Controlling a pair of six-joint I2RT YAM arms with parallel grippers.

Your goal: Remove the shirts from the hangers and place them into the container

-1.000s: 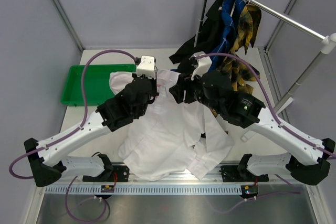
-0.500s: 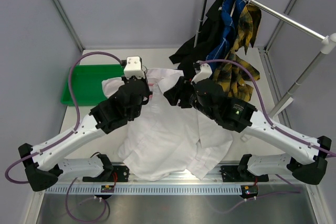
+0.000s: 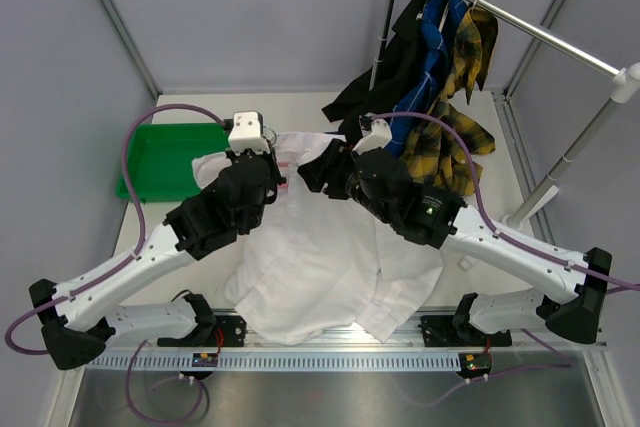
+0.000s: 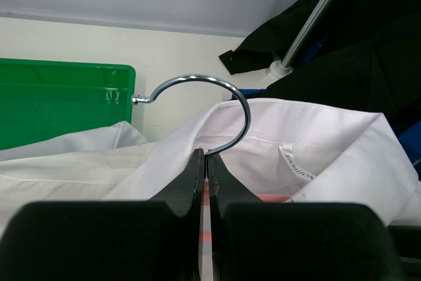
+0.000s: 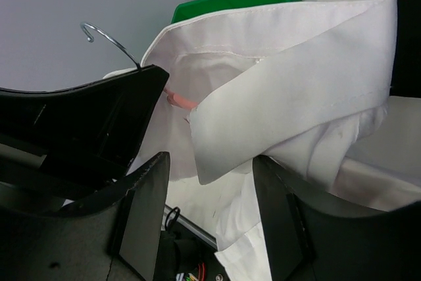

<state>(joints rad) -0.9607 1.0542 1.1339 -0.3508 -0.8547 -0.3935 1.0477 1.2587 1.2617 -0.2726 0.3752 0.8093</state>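
The white shirt (image 3: 320,267) lies spread on the table, its collar (image 4: 316,136) lifted near the green container (image 3: 165,157). A pink hanger (image 5: 179,100) sits inside the collar. My left gripper (image 4: 207,162) is shut on the stem of its silvery hook (image 4: 217,97). My right gripper (image 5: 210,162) is open just right of it, the collar tip (image 5: 217,156) hanging between its fingers (image 5: 141,208). From above, the left gripper (image 3: 272,169) and the right gripper (image 3: 312,169) are close together over the collar.
Black (image 3: 400,47), blue plaid (image 3: 432,37) and yellow-and-black plaid (image 3: 470,47) shirts hang on the white-and-silver rail (image 3: 520,22) at the back right, their tails reaching the table beside my right arm. Grey walls enclose the table.
Both grippers have moved left toward the green container, carrying the hanger and dragging the white shirt's collar with them. The left grip has held.
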